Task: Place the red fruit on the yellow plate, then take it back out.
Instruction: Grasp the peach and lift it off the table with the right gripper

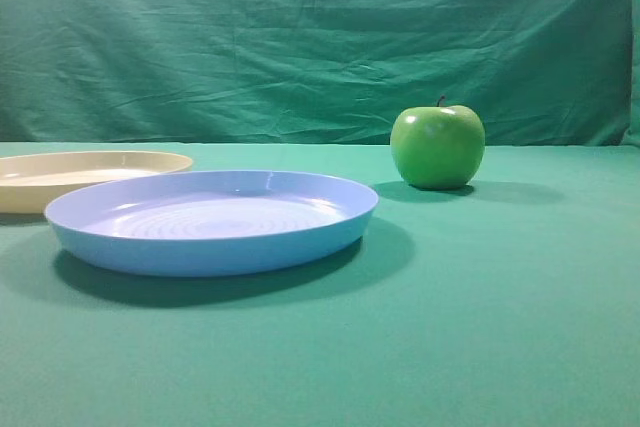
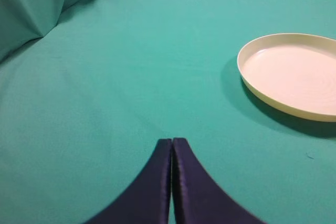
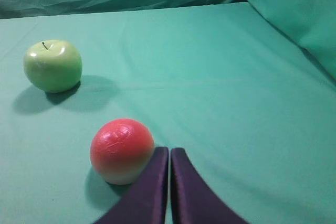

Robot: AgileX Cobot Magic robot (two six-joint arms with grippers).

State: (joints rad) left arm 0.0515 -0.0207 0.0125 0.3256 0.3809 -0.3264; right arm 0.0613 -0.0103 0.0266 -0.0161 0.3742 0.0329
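From the high view, a blue plate (image 1: 212, 219) sits on the green cloth (image 1: 500, 327). The yellow plate (image 1: 85, 169) lies just behind it on the left and has nothing on it. A green apple (image 1: 437, 145) stands off to the right, well apart from both plates. No gripper and no red fruit can be seen from here.

In the left wrist view, the left gripper (image 2: 172, 142) has its two dark fingers pressed together with nothing between them. The yellow plate (image 2: 294, 74) lies ahead of it and off to its right, apart from the fingers.

In the right wrist view, the right gripper (image 3: 169, 151) is also pinched tight and holds nothing. The red fruit (image 3: 121, 150) sits on the cloth just to the left of its fingertips, very close, maybe touching the left finger. The green apple (image 3: 53, 65) is farther ahead and more to the left, well apart from the red fruit.
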